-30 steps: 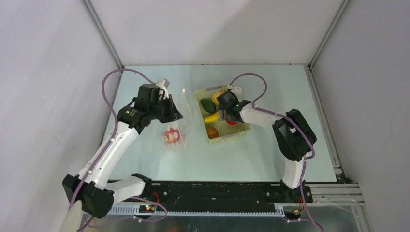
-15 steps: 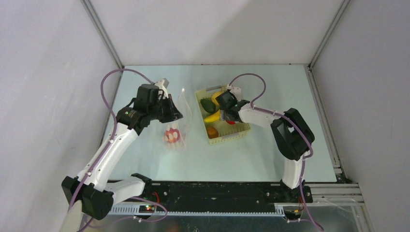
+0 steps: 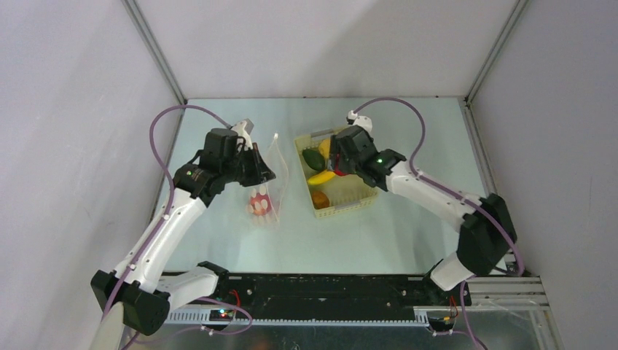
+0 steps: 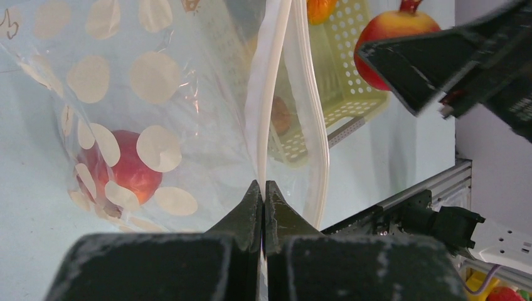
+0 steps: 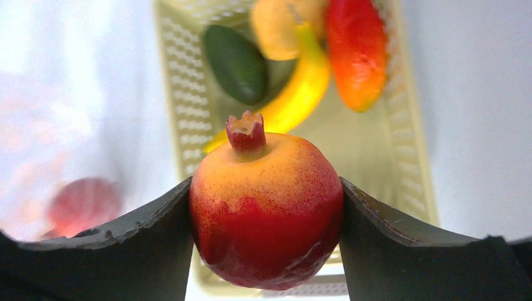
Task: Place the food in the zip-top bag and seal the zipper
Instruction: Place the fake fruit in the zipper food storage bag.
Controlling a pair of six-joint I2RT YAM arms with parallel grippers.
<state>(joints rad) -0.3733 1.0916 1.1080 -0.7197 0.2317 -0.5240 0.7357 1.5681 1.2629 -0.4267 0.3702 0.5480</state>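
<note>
Pale table [image 3: 393, 240] under both arms; my top camera hides what the right gripper [image 5: 266, 188] has, but its wrist camera shows it clamped on one red and yellow fruit [image 5: 266, 219]; that arm reaches out over the basket [image 5: 182, 113]; five pieces lie there, one a banana [image 5: 301, 94]; my left gripper [image 4: 262, 188] is pinched shut on the zipper [image 4: 271, 94], holding up the zip-top bag [image 4: 157, 75] with one red fruit [image 4: 122, 169] inside.

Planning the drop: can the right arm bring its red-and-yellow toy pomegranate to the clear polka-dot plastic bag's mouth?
Probably yes: nothing stands between the pomegranate in the right gripper and the clear polka-dot bag; the left gripper pinches one white zipper lip, holding the mouth narrowly open.
</note>
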